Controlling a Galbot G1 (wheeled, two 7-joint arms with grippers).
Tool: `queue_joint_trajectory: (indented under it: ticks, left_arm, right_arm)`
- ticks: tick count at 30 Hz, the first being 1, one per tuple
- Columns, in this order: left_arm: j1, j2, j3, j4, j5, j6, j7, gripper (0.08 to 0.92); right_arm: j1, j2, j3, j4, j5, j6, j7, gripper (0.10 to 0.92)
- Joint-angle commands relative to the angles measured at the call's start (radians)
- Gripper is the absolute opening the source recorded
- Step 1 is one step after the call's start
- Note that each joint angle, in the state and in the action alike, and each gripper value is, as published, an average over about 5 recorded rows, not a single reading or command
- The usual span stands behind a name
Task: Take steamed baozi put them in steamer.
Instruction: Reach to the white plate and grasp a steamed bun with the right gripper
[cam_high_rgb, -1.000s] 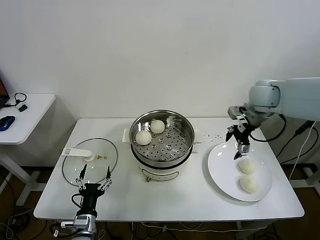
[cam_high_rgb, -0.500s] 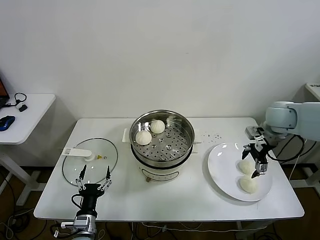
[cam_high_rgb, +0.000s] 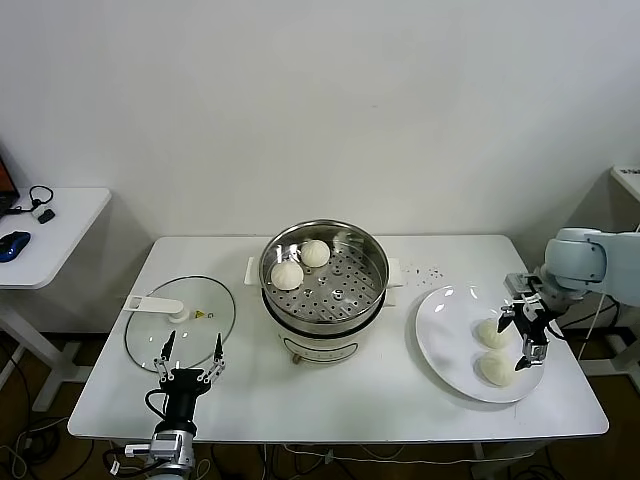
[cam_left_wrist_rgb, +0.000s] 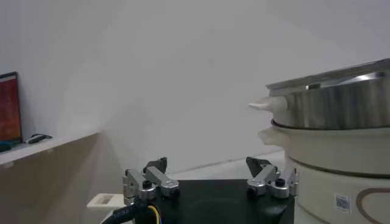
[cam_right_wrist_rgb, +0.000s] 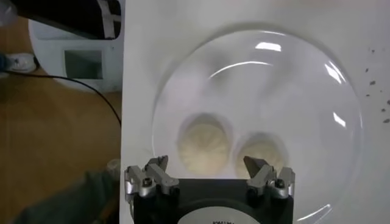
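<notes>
The left gripper is parked low at the near left edge of the white worktop, jaws spread apart and holding nothing. Just beyond it lies the flat round glass lid with a white handle.

At the centre stands the round shiny stainless-steel steamer on its white base, uncovered. Two cream-white pleated steamed baozi sit side by side on the perforated tray, one nearer the left wall and one toward the back. The rest of the tray is bare.

To the right, near the worktop's right edge, is the round white plate, carrying the two remaining baozi, the farther one and the nearer one, almost touching. The right gripper hangs over the plate's right side, jaws fully spread and empty, above the pair.

Handling, as judged: the buns look light, soft and easily dented, with a smooth skin. Hold should be taken across the round body below the pleats, with gentle closing pressure.

Clearance: the neighbouring bun leaves little room for a finger between the two, so an approach from the outer sides appears safer. The steamer's raised rim must be cleared on transfer; the path between plate and pot is unobstructed.
</notes>
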Motion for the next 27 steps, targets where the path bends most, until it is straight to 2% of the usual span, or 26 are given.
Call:
queue_joint_trajectory:
  ticks: [1,27]
  left_arm:
    - [0.001,-0.012,-0.002,0.005,0.003,-0.003,-0.001,0.823]
    - [-0.007,-0.013,-0.010,0.023,0.020,-0.013,-0.007,0.823]
  right_arm:
    - [-0.100,-0.024,0.064,-0.015,-0.036,-0.007,0.011,0.823]
    - [-0.262,-0.001,0.184,-0.105,-0.072,0.003,0.021,0.823]
